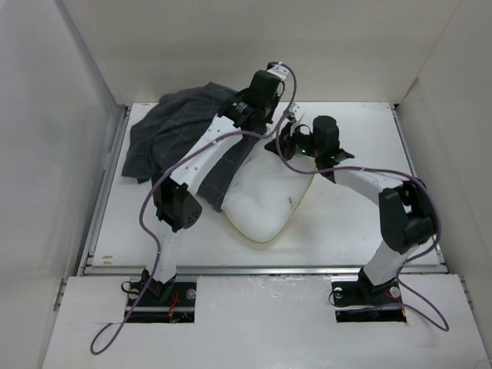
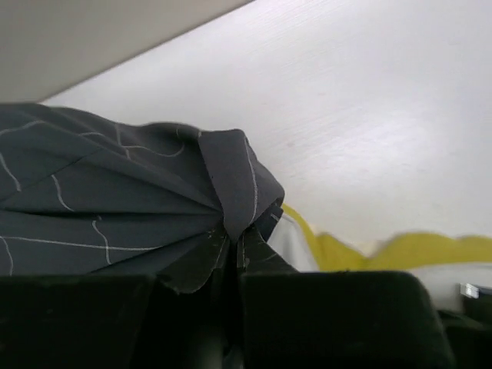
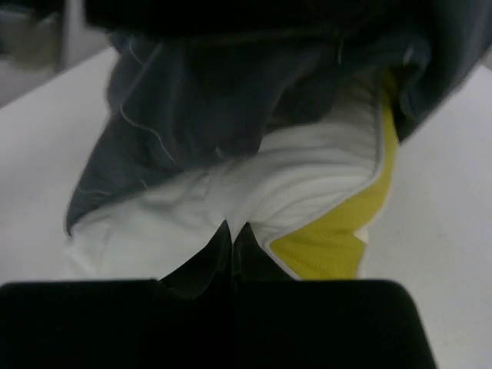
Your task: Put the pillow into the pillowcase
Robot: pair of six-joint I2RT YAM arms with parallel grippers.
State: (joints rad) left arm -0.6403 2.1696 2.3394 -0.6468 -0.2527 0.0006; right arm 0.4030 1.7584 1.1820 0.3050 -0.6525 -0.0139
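Note:
The white pillow point(image 1: 265, 201) with yellow piping lies mid-table. The dark grid-check pillowcase point(image 1: 171, 132) is heaped at the back left, and a strip of it runs under my left arm over the pillow's left side. My left gripper point(image 1: 244, 115) is shut on a bunched fold of the pillowcase point(image 2: 154, 215), with the pillow's yellow edge point(image 2: 407, 252) just beside it. My right gripper point(image 1: 290, 140) is shut on the pillow's white cloth point(image 3: 254, 184) next to its yellow corner point(image 3: 338, 238). The pillowcase point(image 3: 200, 100) hangs over the pillow's far part.
White walls enclose the table on the left point(image 1: 46, 138), back point(image 1: 254, 46) and right point(image 1: 453, 115). A metal rail point(image 1: 261, 269) runs along the near edge. The purple cable point(image 1: 154, 192) loops along my left arm.

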